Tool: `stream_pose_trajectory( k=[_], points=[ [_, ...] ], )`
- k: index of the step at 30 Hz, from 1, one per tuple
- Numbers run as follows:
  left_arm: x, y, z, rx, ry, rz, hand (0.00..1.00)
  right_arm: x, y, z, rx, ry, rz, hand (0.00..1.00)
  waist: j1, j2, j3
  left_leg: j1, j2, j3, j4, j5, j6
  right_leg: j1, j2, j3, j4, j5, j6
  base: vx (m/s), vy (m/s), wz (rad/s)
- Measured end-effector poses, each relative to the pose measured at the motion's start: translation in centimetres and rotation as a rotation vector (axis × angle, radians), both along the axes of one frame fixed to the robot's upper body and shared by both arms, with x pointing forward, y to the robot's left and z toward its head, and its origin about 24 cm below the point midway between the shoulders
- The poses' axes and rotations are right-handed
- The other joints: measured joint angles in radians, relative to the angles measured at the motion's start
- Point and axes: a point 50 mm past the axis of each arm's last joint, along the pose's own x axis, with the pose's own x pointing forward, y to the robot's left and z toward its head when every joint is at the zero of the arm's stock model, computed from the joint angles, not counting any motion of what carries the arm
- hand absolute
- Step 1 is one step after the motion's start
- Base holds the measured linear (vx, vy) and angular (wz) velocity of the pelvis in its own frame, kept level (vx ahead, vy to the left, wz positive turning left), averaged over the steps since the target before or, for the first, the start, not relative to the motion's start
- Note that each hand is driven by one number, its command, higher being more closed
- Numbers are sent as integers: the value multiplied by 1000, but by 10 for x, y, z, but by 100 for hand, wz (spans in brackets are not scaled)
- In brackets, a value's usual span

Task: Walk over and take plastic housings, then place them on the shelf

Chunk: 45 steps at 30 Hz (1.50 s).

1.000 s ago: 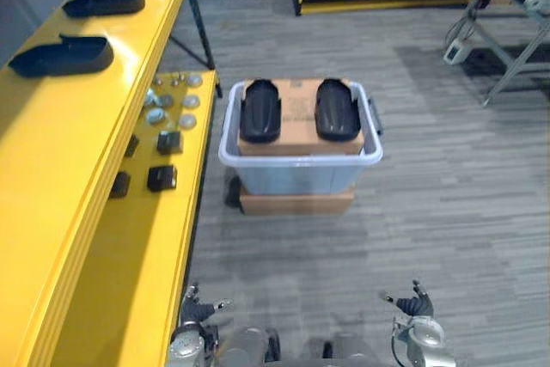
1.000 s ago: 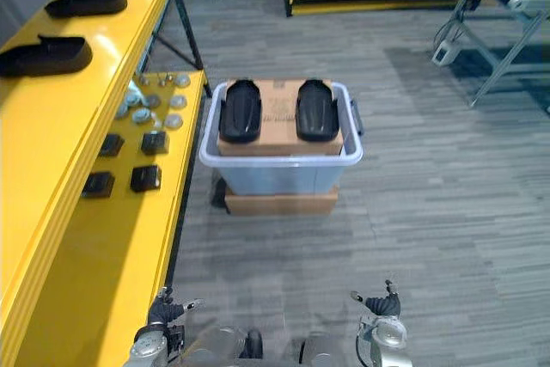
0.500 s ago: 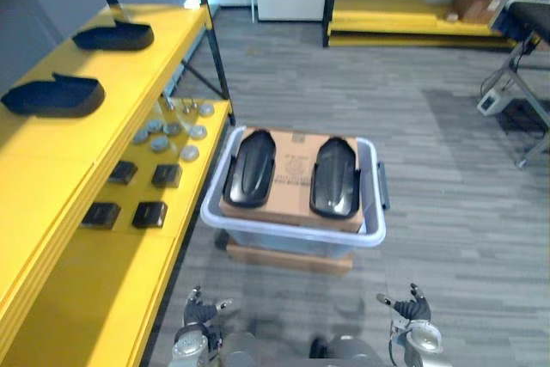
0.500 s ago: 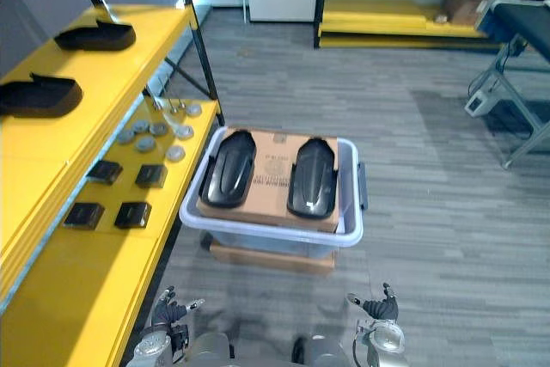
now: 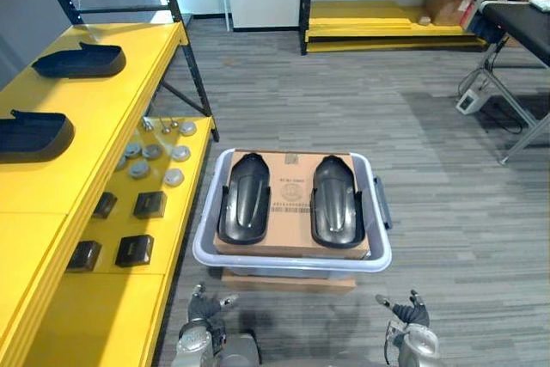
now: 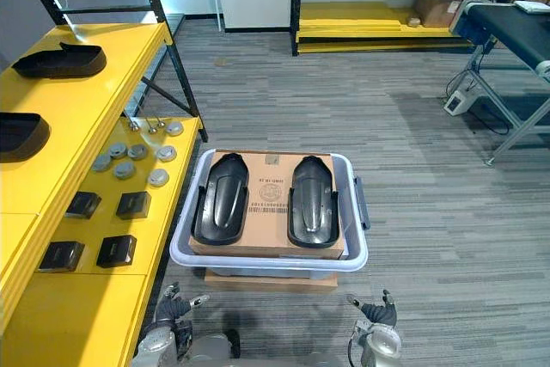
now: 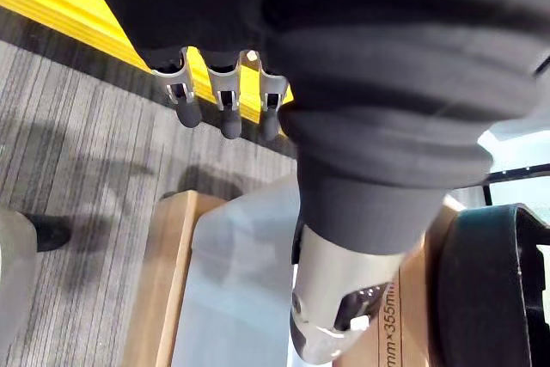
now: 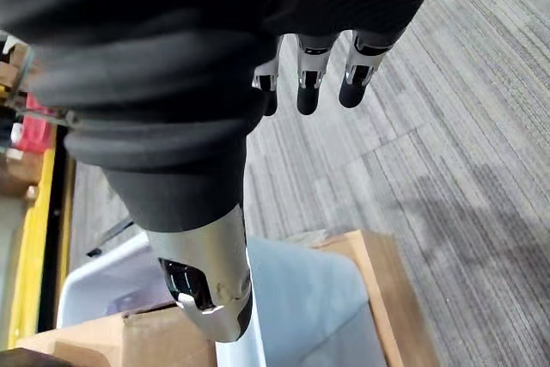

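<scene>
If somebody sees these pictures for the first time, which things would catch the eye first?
Two black plastic housings lie side by side on a cardboard box inside a pale bin on the floor straight ahead. At the robot's left runs a bright yellow shelf, with two further housings on its upper level. The left hand and the right hand hang low, open and empty.

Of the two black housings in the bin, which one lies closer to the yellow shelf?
The left housing: it lies on the side of the box toward the shelf; the right housing lies farther.
</scene>
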Motion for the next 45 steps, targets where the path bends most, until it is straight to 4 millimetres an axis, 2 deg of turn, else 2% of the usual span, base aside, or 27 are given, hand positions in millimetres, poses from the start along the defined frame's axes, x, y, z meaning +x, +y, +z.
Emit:
stream_pose_trajectory(
  k=[3, 4, 6, 7, 8, 10, 13, 15, 17, 20, 25, 29, 32, 35, 41, 42, 45],
  points=[
    [-4, 3, -1, 4, 9, 13, 0, -5, -15, 8, -50, -16, -45, 0, -3, 4, -14, 12, -3, 14, -53, 29, 0, -4, 1, 14, -27, 23, 3, -9, -6, -19],
    [-4, 3, -1, 7, 10, 11, 0, -2, -21, 16, -89, -50, -51, 0, -3, 4, -14, 22, -4, 22, -73, 38, 0, -6, 1, 24, -31, 29, 4, -19, 12, -17],
    [-5, 3, -1, 13, 14, 4, 0, 7, -30, 38, -157, -145, -47, 0, -5, 1, -16, 33, -9, 27, -96, 49, 5, -8, -1, 30, -31, 32, 6, -40, 19, -10],
    [-7, 3, -1, 15, 17, 1, 0, 16, -35, 58, -218, -226, -39, 0, -6, -1, -18, 41, -17, 27, -115, 58, 5, -13, -4, 31, -31, 33, 8, -62, 28, -1],
    [-7, 4, -1, 16, 15, 2, 0, 21, -37, 69, -245, -271, -32, 0, -6, -2, -19, 42, -17, 27, -122, 62, 6, -16, -6, 31, -31, 33, 9, -68, 28, 1],
    [-13, 5, -1, 22, 18, 5, 0, 38, -42, 109, -354, -432, 12, 0, -7, -9, -23, 63, -28, 28, -168, 85, 9, -17, -12, 31, -35, 35, 11, -52, 20, 2],
    [-28, 5, -4, 23, 54, 4, 0, 54, -37, 142, -460, -562, 82, 0, -5, -14, -42, 75, -40, 24, -220, 111, 13, -18, -16, 28, -54, 41, 17, -10, 19, 5],
    [-35, 2, -6, 22, 77, -18, 0, 62, -31, 150, -489, -592, 136, 0, -5, -12, -47, 76, -54, 15, -237, 123, 22, -17, -16, 22, -65, 45, 21, 19, 22, 11],
    [-37, 1, -7, 23, 83, -33, 0, 67, -27, 152, -523, -586, 187, 0, -2, -10, -48, 76, -63, 7, -252, 133, 25, -17, -21, 14, -68, 47, 24, 23, 28, 17],
    [-39, 4, -7, 49, 93, -77, 0, 85, -17, 154, -554, -584, 288, 0, -1, -5, -46, 70, -79, -29, -274, 150, 35, -10, -31, -18, -76, 47, 24, 15, 20, 29],
    [-39, 7, -6, 58, 94, -83, 0, 103, -16, 141, -583, -497, 361, 0, 1, -2, -40, 59, -91, -81, -308, 179, 40, -9, -36, -62, -84, 47, 24, -3, 0, 30],
    [-34, 8, -5, 65, 80, -86, 0, 119, -23, 132, -623, -397, 339, 0, 7, 15, 0, 25, -98, -131, -308, 197, 42, -17, -37, -110, -85, 47, 24, -33, -5, 35],
    [-29, 8, -2, 74, 59, -82, 0, 123, -27, 126, -652, -323, 312, 0, 14, 30, 25, -1, -101, -164, -308, 207, 41, -24, -36, -143, -87, 47, 24, -48, -6, 34],
    [-28, 9, -2, 85, 54, -75, 0, 126, -31, 120, -643, -279, 281, 0, 25, 33, 36, -18, -103, -179, -308, 211, 42, -34, -36, -155, -89, 47, 24, -5, -10, 15],
    [-16, 4, 2, 86, 13, -103, 0, 148, -37, 123, -643, -246, 262, 0, 28, 47, 87, -75, -108, -209, -308, 229, 43, -73, -36, -190, -87, 47, 24, -11, -5, 16],
    [-13, 2, 3, 84, -1, -114, 0, 156, -36, 128, -645, -254, 266, 0, 32, 54, 102, -83, -108, -210, -308, 231, 42, -77, -36, -191, -85, 47, 24, 0, 0, 0],
    [-9, -1, 4, 82, -15, -125, 0, 163, -36, 133, -658, -263, 280, 0, 52, 62, 117, -95, -109, -211, -308, 231, 42, -88, -36, -192, -84, 47, 24, 1, -2, 2]
  ],
)
